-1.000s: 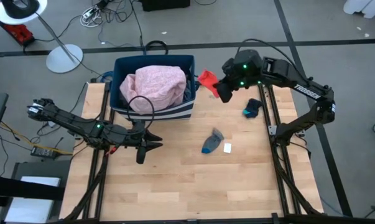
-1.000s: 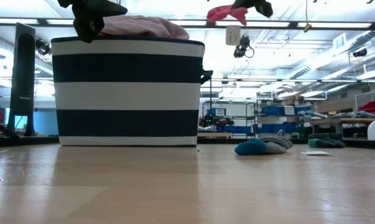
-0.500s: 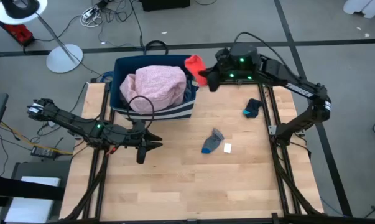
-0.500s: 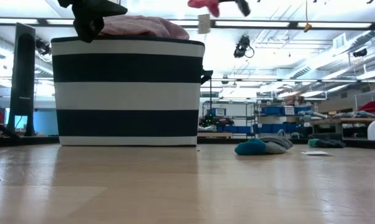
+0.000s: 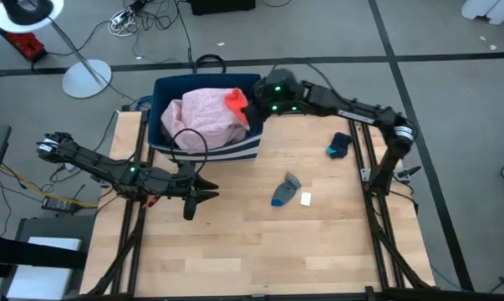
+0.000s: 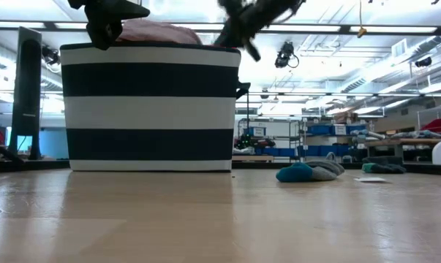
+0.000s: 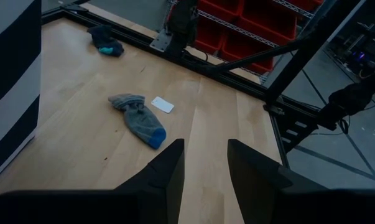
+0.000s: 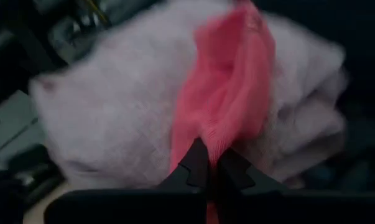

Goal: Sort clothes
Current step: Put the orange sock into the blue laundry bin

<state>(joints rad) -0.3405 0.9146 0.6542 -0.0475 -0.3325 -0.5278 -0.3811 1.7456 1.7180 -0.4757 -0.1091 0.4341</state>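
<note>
A dark blue bin with white stripes (image 5: 235, 150) (image 6: 151, 106) stands at the table's far edge, heaped with a pink garment (image 5: 200, 117) (image 8: 106, 112). My right gripper (image 5: 250, 109) (image 8: 210, 167) is over the bin's right part, shut on a red-orange garment (image 5: 236, 105) (image 8: 227, 99). A grey-blue sock (image 5: 286, 190) (image 7: 137, 118) and a dark teal sock (image 5: 339, 145) (image 7: 106, 40) lie flat on the table. My left gripper (image 5: 203, 191) (image 7: 206, 163) hovers open, in front of the bin, holding nothing. My right gripper pinches a bunched fold of the red-orange garment (image 8: 213, 138) between its two fingers. The fingers come slanting down from the table's right. The garment stretches out ahead of the fingertips over the pink garment; whether it rests on it I cannot tell.
A small white card (image 5: 306, 198) (image 7: 162, 104) lies beside the grey-blue sock. Bare wood spreads over the table's near half. Black frame rails (image 5: 370, 180) run along the right side.
My right gripper has swung toward the table's left and sunk, tipping further down. It has carried the red-orange garment from beyond the bin's right side to above the pink garment in the bin. It has stayed shut.
</note>
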